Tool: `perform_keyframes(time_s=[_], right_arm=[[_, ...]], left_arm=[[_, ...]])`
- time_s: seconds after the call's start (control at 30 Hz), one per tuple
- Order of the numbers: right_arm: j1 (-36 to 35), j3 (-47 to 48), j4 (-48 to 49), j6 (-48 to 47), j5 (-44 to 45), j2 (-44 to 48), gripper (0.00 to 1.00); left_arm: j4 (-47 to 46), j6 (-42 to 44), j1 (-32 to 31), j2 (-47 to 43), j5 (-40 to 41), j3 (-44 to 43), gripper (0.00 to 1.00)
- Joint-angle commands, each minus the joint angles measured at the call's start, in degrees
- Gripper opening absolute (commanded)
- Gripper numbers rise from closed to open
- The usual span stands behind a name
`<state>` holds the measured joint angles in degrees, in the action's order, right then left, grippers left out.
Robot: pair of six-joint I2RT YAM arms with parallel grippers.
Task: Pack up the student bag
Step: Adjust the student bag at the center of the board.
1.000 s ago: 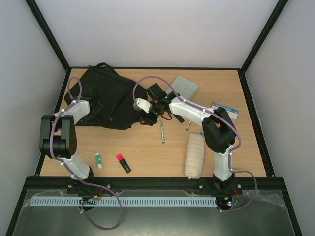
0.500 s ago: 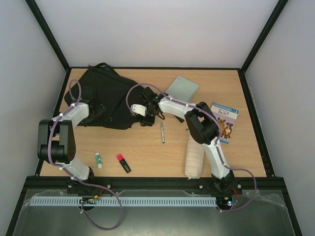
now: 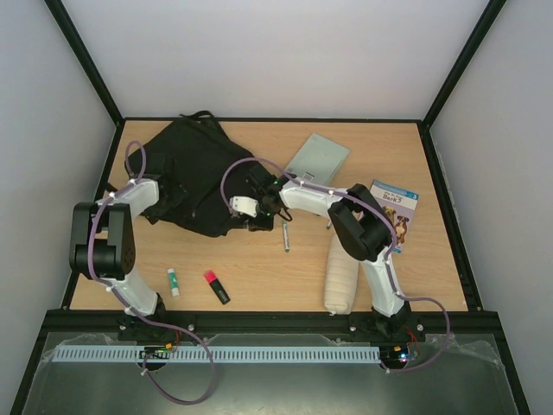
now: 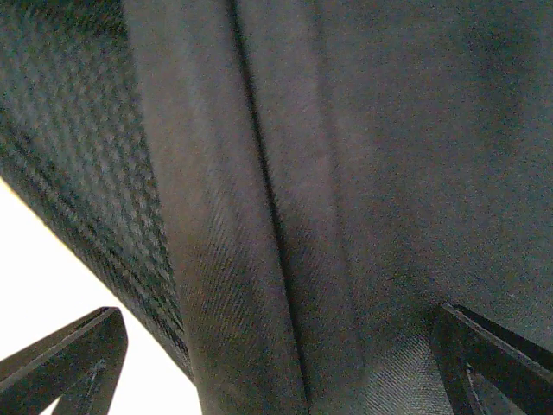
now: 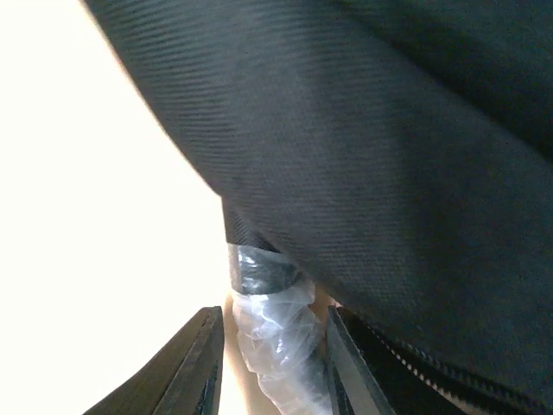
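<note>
The black student bag point(image 3: 194, 164) lies at the back left of the table, its top loop pointing to the far edge. My left gripper point(image 3: 171, 194) is pressed against its left side. In the left wrist view the left gripper point(image 4: 276, 316) is open with its fingers wide apart, and black fabric point(image 4: 285, 173) fills the view. My right gripper point(image 3: 251, 209) is at the bag's right lower corner. In the right wrist view the right gripper point(image 5: 272, 316) is shut on a bag strap wrapped in clear plastic point(image 5: 272, 337), under the bag's fabric point(image 5: 371, 173).
A grey notebook point(image 3: 318, 156) lies behind the right arm. A book with dogs on its cover point(image 3: 393, 207) lies at the right. A pen point(image 3: 285, 235), a white cylindrical pouch point(image 3: 341, 272), a glue stick point(image 3: 174, 281) and a red highlighter point(image 3: 216, 287) lie nearer the front.
The right gripper has moved left and nearer, down to the bag's corner. The bag has shifted and bunched towards the right, and its top loop has moved right.
</note>
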<state>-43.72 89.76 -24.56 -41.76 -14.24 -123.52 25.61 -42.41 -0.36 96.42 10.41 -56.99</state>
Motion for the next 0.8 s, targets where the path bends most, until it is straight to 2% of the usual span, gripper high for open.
perform_keyframes(time_s=[0.0, 0.33, 0.6, 0.77], right_arm=[[-5.76, -4.00, -6.53, 2.88, -1.26, 0.78, 0.32], [-15.57, -2.05, -6.78, 7.25, -3.49, -0.76, 0.31], [-16.43, 7.11, -8.85, 12.82, -7.49, -6.20, 0.31], [-16.57, 12.32, -9.83, 15.15, -7.66, -9.00, 0.31]], left_arm=[[-0.87, 0.23, 0.69, 2.80, -0.26, -1.91, 0.99], [-0.97, 2.11, 0.93, 7.17, -3.56, -7.36, 0.99], [-2.02, 4.54, 0.80, 9.95, -10.01, -7.83, 0.99], [-2.25, 4.80, 0.80, 8.47, -8.26, -7.43, 0.99]])
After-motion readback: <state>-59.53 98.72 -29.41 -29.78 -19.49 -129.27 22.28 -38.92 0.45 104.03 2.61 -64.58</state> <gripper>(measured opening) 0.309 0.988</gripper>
